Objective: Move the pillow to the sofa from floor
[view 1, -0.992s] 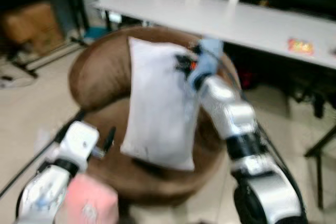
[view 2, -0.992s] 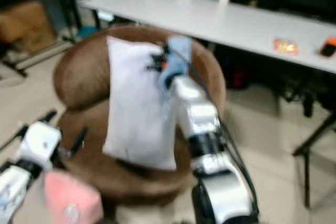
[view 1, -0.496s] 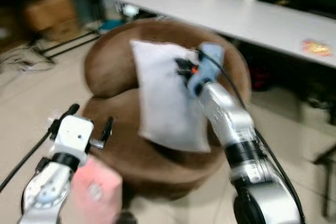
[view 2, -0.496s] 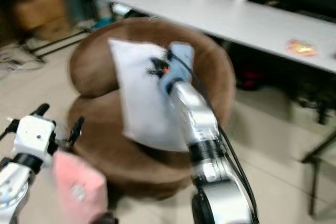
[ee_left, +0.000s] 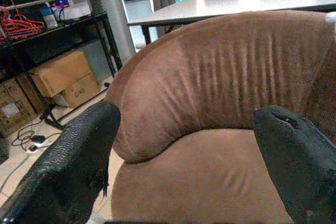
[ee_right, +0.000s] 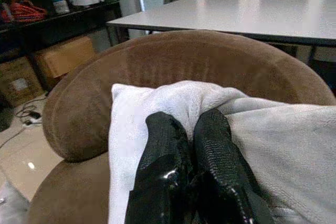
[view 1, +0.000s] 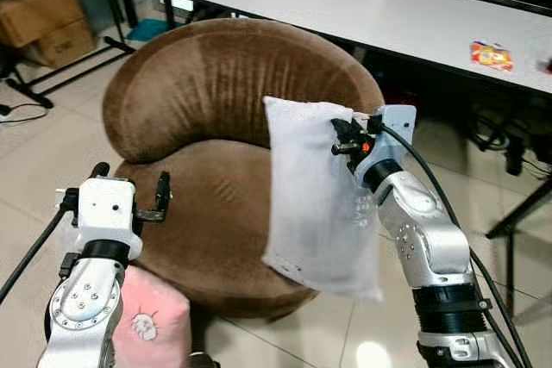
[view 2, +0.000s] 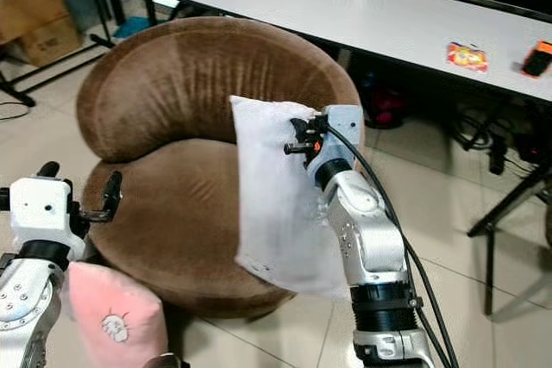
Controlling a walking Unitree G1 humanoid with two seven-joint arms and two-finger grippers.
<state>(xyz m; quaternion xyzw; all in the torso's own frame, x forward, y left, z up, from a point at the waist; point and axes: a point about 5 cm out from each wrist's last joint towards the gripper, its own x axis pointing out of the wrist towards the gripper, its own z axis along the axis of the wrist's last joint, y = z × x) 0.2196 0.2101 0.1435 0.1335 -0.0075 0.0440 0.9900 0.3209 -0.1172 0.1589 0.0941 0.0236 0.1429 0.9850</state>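
I'm holding the white pillow point(view 1: 319, 204) by its top edge with my right gripper point(view 1: 343, 138), its 2 fingers point(ee_right: 165, 166) pinching the fabric, long axis hanging straight below them beside the brown sofa point(view 1: 211, 101) seat, while my left gripper point(view 1: 128, 200) is hovering spread, empty.

Silver jointed arms with black bands and round screwed joint caps; a black cable runs along each; the left gripper point(view 1: 129, 200) and right gripper point(ee_right: 186, 145) have textured black fingers
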